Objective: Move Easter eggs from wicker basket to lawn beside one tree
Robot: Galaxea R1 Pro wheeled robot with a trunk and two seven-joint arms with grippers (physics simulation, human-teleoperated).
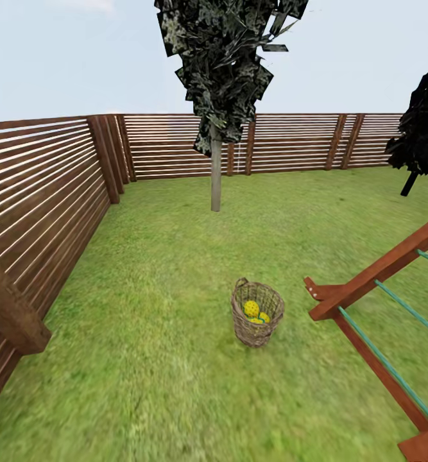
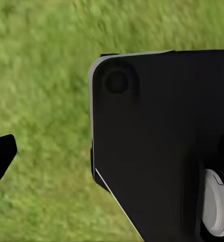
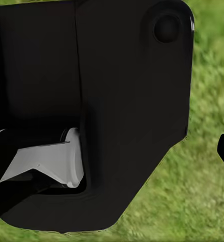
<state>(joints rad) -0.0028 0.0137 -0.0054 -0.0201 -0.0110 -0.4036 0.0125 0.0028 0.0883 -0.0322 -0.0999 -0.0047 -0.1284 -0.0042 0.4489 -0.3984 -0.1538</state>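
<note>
A: Start with the bright yellow Easter eggs (image 1: 252, 308) with dotted and banded markings. How would they handle?

B: I judge them light, hard-shelled and smooth, so likely to slip or roll. I would close the gripper across the widest part of one egg, coming down from above through the basket's open mouth, with gentle pressure.

A: How many can you count?

B: Two for certain: one large yellow egg facing the camera, and a second just beside it, lower and toward the swing frame. A bit of yellow below them may be the third, but it is too small to tell.

A: And where are they?

B: Inside the one round tan-brown open-weave wicker basket (image 1: 257, 314), which stands upright on the short green lawn (image 1: 169, 269). I see one loop handle on its rim. The basket looks light and a bit flexible, so it may shift if bumped.

A: Outward from the basket?

B: One tree with a straight pale grey trunk (image 1: 215, 173) stands well beyond it, near the brown slatted wooden fence (image 1: 40, 186). One all-black tree (image 1: 422, 135) is off to the side, past the red-brown swing frame with green rods (image 1: 380, 308) near the basket.

A: The grippers?

B: Both wrist views show dark robot housing over blurred grass. I cannot tell whether either gripper is open or closed.
</note>
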